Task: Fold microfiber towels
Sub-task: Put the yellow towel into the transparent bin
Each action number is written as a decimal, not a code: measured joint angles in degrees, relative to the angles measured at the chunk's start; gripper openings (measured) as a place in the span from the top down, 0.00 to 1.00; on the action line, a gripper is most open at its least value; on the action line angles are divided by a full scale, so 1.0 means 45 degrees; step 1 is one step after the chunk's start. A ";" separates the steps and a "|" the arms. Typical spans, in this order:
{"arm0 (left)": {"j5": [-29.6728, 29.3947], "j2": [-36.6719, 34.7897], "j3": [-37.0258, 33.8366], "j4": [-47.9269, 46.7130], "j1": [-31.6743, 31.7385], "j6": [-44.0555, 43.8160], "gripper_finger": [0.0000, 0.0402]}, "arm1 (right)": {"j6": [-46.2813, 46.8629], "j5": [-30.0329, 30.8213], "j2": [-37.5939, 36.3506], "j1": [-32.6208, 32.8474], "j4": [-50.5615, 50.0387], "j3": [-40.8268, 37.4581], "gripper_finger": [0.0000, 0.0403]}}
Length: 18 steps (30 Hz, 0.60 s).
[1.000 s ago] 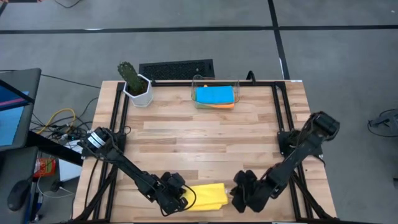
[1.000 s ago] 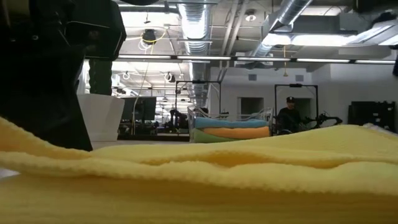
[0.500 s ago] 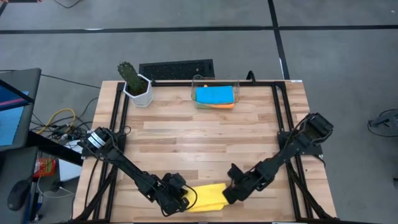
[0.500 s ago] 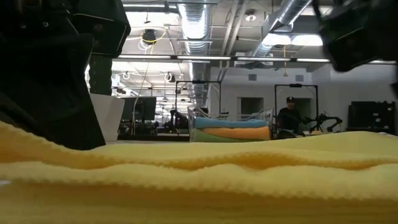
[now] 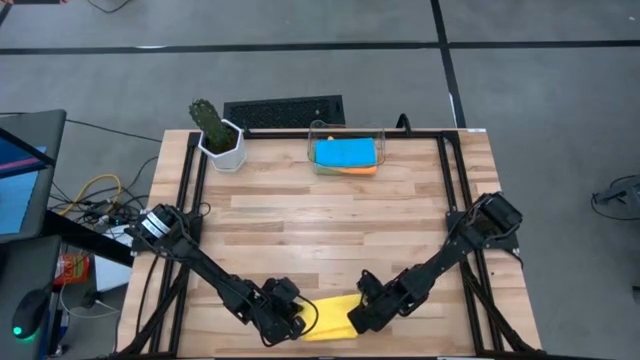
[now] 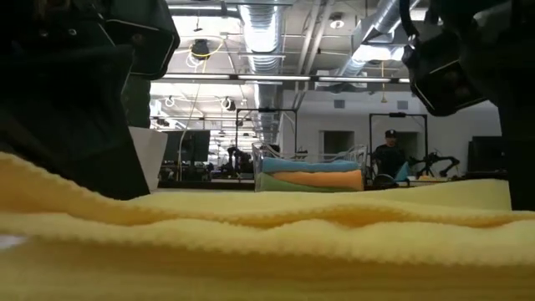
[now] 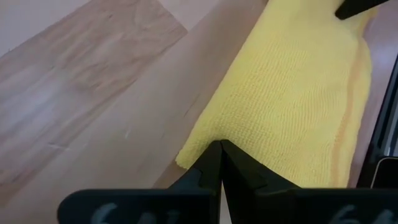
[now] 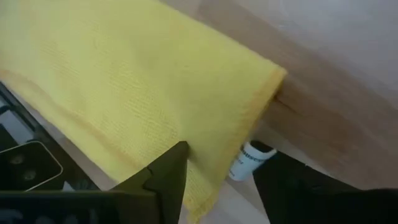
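Basically yellow towel (image 5: 328, 316) = soft, limp, light, nappy so non-slip; best pinched at a corner or edge. It lies at the table's (image 5: 340, 220) near edge btwn both arms. Left gripper (image 7: 219, 163) is pinched tight on one corner; right gripper (image 8: 219, 163) straddles the far end, fingers apart. Count: 1 yellow out, 3 more (blue (image 5: 345, 152), orange, green) stacked in clear bin (image 5: 318, 135) at the back. 2 grippers.

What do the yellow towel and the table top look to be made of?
Yellow towel: soft knitted cloth, matte, probably microfiber; fine looped weave and limp folds show. Table top: wood, likely butcher-block; jointed light planks with grain, smooth, faint sheen.
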 joint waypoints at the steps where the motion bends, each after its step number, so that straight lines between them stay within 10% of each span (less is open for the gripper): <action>1: -0.0005 0.0000 0.0000 0.0014 0.0014 0.0000 1.00 | -0.0005 0.0017 0.0053 -0.0005 0.0053 0.0000 0.50; 18: -0.0053 0.0000 0.0000 0.0160 0.0160 0.0005 1.00 | -0.1049 -0.0064 -0.0372 0.0029 -0.0219 -0.0049 0.54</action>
